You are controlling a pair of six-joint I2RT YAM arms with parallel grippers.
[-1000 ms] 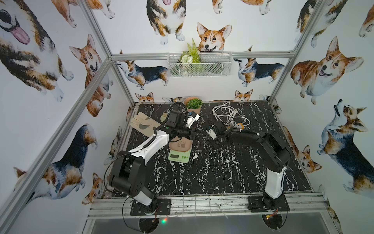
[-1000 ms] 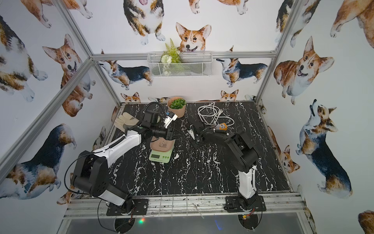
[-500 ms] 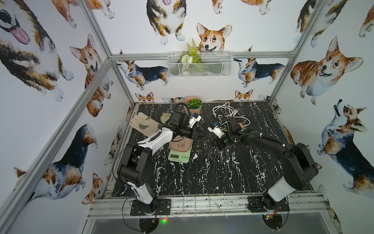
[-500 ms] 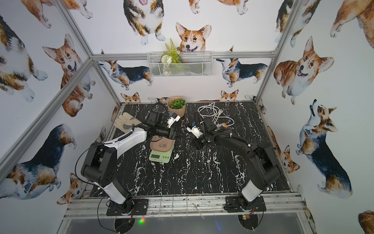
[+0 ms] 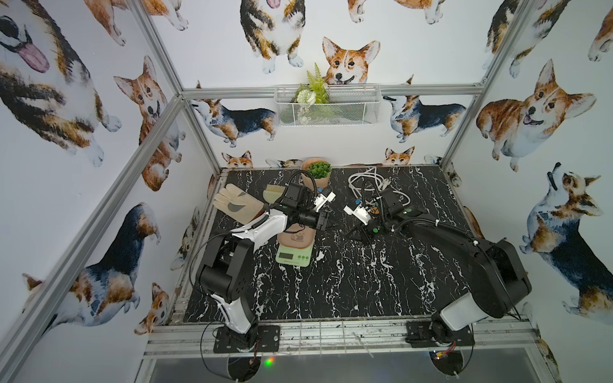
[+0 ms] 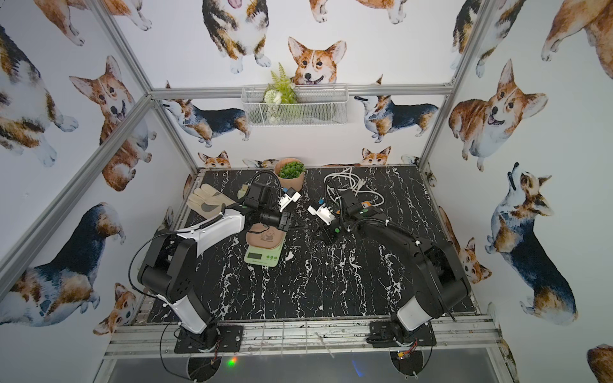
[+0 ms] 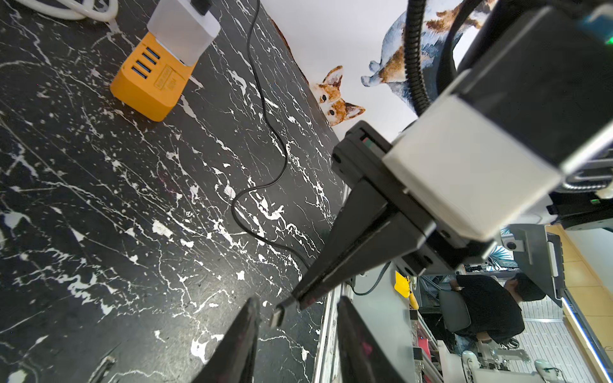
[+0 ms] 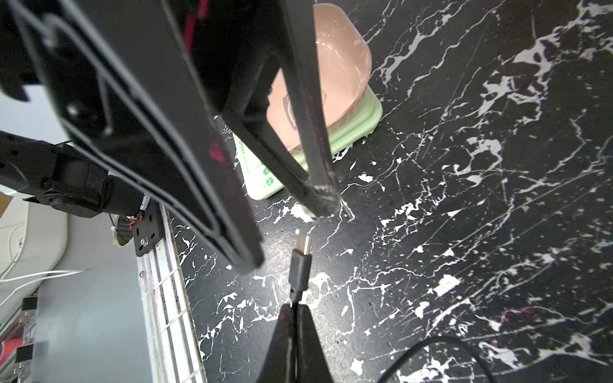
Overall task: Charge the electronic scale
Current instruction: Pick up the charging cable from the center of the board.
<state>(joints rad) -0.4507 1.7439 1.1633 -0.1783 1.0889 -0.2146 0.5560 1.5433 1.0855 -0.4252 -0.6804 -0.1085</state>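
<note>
On the counter (image 5: 365, 282), left of middle: the scale (image 5: 293, 257) sits flat with its pink dish (image 5: 296, 238) on top and its display toward the near edge. My left arm reaches over its far side.
Right end effector (image 8: 295, 311): pressed together on the black cable (image 8: 438, 338), just behind the plug (image 8: 300, 262). The plug points toward the left arm's fingers.
Left end effector (image 8: 286, 232): spread and gripping nothing. The plug tip sits at the gap between its fingers, close to one of them.
Done, as I judge it: the plug end is picked up. The far end of the cable seems to be seated in the white adapter (image 7: 184, 30) on the orange power strip (image 7: 149, 83).
Left to do: the plug is not in the scale. This looks to me like a hand-over or a regrip. After that comes lining the plug up with the charging port, which I can't find in any view.
Left wrist view alone shows: the power strip, the adapter and the cable snaking across the counter. The scale is out of frame.
Right wrist view alone shows: the plug's metal tip, and a corner of the scale behind the left fingers.
Top views show: the whole layout and both arms meeting just right of the scale. The plug is too small to make out.
</note>
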